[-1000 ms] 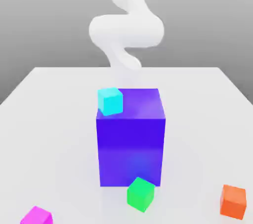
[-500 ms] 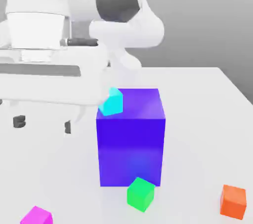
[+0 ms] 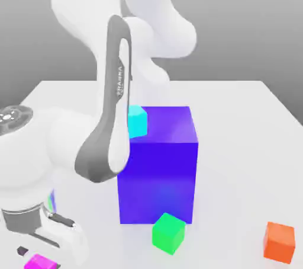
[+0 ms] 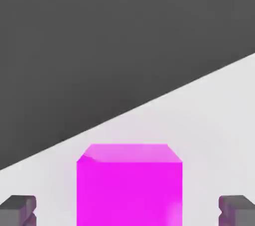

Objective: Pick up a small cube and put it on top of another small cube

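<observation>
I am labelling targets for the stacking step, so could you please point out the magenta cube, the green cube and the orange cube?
magenta cube (image 4: 129, 190): hand view, front face.
green cube (image 3: 168, 233): exterior view, middle of the cube.
orange cube (image 3: 279, 242): exterior view, front face.

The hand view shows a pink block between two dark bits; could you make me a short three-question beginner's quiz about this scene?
1. True or false: the small cyan cube rests on the table.
2. Which cube lies between the fingertips of the tool? A) small bright magenta cube B) small bright green cube C) small orange cube
3. In the exterior view, what does the green cube sit in front of?

Key
1. False: it sits on the big blue-violet block.
2. A. A gap shows on each side, so the fingertips are not yet touching it.
3. The big blue-violet block, at its base.
</observation>
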You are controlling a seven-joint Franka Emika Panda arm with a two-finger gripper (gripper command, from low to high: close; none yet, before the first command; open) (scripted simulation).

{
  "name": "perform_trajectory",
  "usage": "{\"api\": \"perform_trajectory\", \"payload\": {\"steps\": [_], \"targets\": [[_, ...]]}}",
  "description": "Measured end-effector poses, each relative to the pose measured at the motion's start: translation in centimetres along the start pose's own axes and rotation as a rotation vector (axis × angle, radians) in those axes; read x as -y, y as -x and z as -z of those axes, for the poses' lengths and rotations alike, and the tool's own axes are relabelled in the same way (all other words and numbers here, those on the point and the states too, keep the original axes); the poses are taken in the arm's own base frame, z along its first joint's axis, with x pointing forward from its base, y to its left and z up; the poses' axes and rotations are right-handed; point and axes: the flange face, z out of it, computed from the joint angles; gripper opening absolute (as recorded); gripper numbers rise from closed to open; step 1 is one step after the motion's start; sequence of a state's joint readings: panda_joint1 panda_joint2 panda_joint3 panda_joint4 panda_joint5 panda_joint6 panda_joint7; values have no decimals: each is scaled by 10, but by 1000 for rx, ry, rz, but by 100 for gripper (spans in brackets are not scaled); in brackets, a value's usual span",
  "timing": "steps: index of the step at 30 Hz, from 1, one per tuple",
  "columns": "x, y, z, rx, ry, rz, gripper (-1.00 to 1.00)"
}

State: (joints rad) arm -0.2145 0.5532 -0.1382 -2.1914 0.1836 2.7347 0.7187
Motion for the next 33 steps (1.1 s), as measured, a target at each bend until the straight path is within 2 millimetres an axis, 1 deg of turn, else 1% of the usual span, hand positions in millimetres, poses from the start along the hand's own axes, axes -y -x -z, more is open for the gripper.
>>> {"api": "perform_trajectory", "payload": {"steps": [4, 5, 6, 7, 10, 12, 14, 33], "targets": [[0, 0, 0, 0, 0, 0, -100], [0, 0, -5, 0, 0, 0, -100], [0, 0, 1, 0, 0, 0, -100], [0, 0, 11, 0, 0, 0, -100], [0, 0, 49, -1, 0, 4, -100], [6, 8, 58, -15, 3, 86, -100], [9, 15, 62, -23, 7, 186, -100], [30, 86, 86, -64, 55, 1179, -100]]}}
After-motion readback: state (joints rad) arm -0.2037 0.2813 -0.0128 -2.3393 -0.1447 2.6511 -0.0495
